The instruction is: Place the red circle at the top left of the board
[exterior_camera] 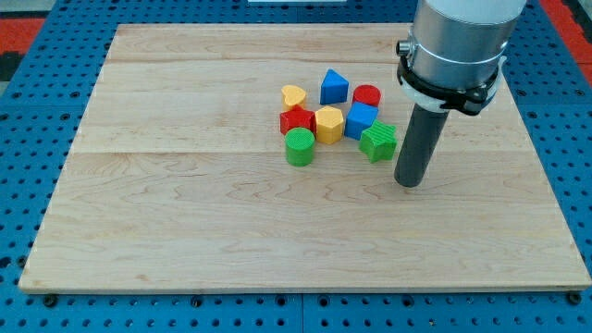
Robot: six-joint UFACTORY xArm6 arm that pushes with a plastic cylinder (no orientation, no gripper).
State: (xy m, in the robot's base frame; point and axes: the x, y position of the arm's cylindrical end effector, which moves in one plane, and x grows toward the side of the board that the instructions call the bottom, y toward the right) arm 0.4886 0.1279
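The red circle (367, 95) lies near the board's middle, at the view's upper right of a tight cluster of blocks. Beside it are a blue triangle (334, 87), a blue block (360, 120) and a green star-shaped block (378, 141). My tip (409, 181) rests on the board just to the view's right of and below the green star, a short way below and right of the red circle, touching no block.
The cluster also holds a yellow heart (294, 96), a red block (297, 121), a yellow hexagon (328, 124) and a green cylinder (300, 147). The wooden board (185, 213) lies on a blue pegboard table. The arm's grey body (458, 46) rises at the view's upper right.
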